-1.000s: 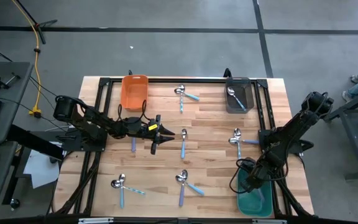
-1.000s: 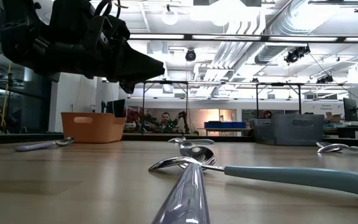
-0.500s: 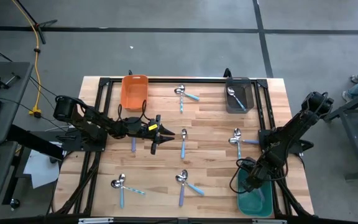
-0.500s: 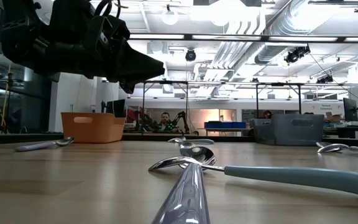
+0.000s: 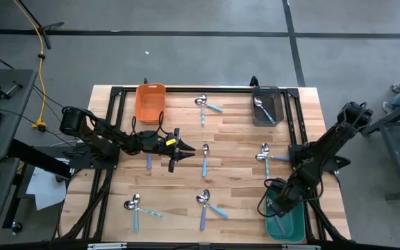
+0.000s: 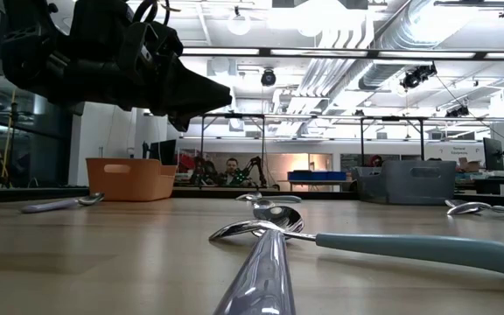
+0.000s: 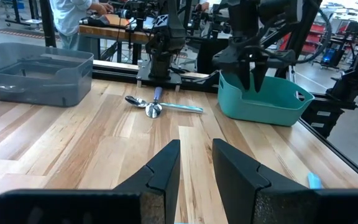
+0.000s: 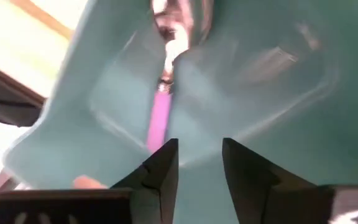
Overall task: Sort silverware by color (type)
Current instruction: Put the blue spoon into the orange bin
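The fingers (image 8: 166,168) of our right gripper (image 8: 197,163) stand apart with nothing between them, pointing down into the green bin (image 5: 287,221) at the table's near right corner. Just beyond them we see a spoon with a purple handle (image 8: 160,118) lying on the bin's floor, its silver head toward the far wall.

Our left gripper (image 5: 173,159) hovers above the middle of the wooden table (image 5: 235,167), its fingers (image 7: 166,165) parted and holding nothing. Beside it lies a blue-handled spoon (image 5: 205,157).

More spoons are scattered over the table: a pair (image 5: 205,106) near the far edge between the orange bin (image 5: 150,101) and the grey bin (image 5: 267,105), a pair (image 5: 264,155) at the right, a pair (image 5: 206,203) near the front centre, and a pair (image 5: 135,207) at the front left. One spoon (image 5: 262,107) lies in the grey bin.
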